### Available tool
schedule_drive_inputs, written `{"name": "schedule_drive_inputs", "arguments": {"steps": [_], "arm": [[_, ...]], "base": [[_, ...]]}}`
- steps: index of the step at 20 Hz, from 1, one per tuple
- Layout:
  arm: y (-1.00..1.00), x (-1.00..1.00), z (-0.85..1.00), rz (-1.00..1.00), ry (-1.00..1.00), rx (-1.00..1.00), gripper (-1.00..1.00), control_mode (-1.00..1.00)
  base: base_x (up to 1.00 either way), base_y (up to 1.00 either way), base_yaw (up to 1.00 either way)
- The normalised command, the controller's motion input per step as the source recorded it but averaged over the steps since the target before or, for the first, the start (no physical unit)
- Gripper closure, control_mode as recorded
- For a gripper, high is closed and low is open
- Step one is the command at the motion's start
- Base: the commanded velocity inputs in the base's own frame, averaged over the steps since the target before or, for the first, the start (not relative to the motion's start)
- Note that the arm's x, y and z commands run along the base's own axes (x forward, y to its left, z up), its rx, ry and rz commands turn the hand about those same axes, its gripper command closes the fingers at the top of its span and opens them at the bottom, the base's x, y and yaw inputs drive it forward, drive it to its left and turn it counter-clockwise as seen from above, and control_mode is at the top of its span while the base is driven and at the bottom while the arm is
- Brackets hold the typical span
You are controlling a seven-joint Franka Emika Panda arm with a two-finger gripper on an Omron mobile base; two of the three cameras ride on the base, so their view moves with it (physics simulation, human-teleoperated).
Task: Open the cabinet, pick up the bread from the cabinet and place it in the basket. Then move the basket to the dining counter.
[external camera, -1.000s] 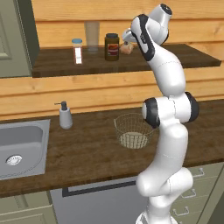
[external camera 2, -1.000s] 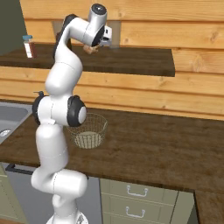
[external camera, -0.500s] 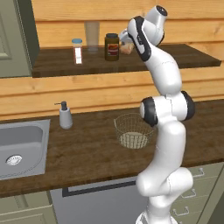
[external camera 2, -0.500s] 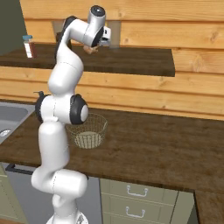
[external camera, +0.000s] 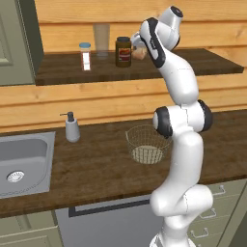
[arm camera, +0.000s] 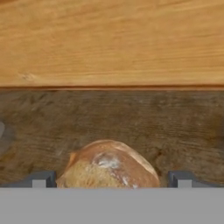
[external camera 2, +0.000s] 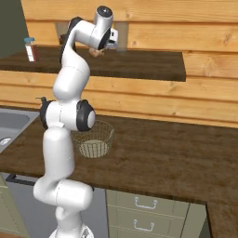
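Bread [arm camera: 109, 165] sat low in the frame's centre on the shelf [arm camera: 131, 118], between the fully spread, ungripping end effector [arm camera: 111, 179] fingers [arm camera: 39, 179].

Small round light-brown bread [arm camera: 109, 165] lying on dark cabinet [external camera: 144, 72] shelf beside jar. Wire basket [external camera: 147, 144] upright on worktop below, empty.

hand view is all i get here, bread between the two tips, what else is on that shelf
Observer: In the left base view a dark jar stands just left of the bread.
Operator: is the door open
Observer: No, the cabinet door at the left is shut; the shelf has none.
Operator: where's the basket
Observer: The basket sits on the worktop below the shelf, beside the arm, nothing in it.
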Motion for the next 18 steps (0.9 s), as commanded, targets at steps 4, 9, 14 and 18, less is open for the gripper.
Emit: {"name": "schedule_drive_inputs", "arguments": {"steps": [4,9,14,18], "arm": [[0.03,0.0,-0.1,0.0,0.05,0.02,-1.0,-1.0],[0.05,0.0,-0.14,0.0,0.05,0.02,1.0,-1.0],[0.0,0.0,-0.08,0.0,0.01,0.01,1.0,-1.0],[-0.05,-0.14,-0.01,0.0,-0.04,0.0,1.0,-1.0]], "base": [[0.0,0.0,0.0],[0.0,0.0,0.0],[0.0,0.0,0.0],[0.0,0.0,0.0]]}}
